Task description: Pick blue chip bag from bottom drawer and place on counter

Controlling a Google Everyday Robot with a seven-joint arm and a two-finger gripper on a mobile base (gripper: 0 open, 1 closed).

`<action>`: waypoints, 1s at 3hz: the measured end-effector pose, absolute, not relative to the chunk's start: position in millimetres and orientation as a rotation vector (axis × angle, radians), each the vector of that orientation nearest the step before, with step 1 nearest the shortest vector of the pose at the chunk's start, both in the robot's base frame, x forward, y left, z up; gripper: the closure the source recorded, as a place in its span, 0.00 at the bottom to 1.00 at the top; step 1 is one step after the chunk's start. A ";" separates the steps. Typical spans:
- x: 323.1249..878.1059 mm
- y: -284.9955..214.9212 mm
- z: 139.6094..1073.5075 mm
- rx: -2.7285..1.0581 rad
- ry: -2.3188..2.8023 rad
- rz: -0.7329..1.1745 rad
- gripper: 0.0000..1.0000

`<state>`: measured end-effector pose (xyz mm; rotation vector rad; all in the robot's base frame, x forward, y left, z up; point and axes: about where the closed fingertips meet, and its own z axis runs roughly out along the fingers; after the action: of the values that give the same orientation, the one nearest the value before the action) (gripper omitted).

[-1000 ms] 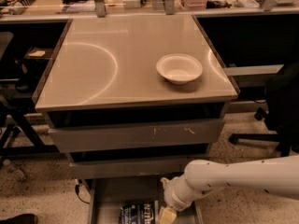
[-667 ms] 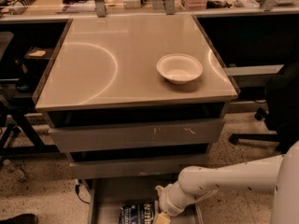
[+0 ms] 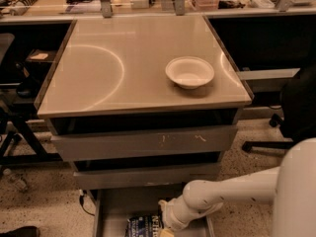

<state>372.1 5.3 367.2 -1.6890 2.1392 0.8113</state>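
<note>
Counter [image 3: 123, 68]: glossy beige-grey, bearing round white bowl [image 3: 189, 72].
Drawer [image 3: 123, 204]: grey metal, holding navy-blue chip bag [image 3: 143, 226].
Gripper [image 3: 165, 232]: beside the bag; it's open and empty.

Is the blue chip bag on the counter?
No, the blue chip bag lies in the bottom drawer beside the tool; the counter holds the white bowl.

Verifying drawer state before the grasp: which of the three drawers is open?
The bottom drawer: pulled out at floor level, blue chip bag inside, hand just beside the bag. The two drawer fronts above are shut.
</note>
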 end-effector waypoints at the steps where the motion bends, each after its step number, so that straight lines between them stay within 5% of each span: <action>1: 383.7 33.1 330.1 -1.683 2.080 0.851 0.00; 3: 397.1 51.4 301.7 -1.674 2.037 0.877 0.00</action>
<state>397.1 51.4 301.7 -1.6737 2.0365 0.8773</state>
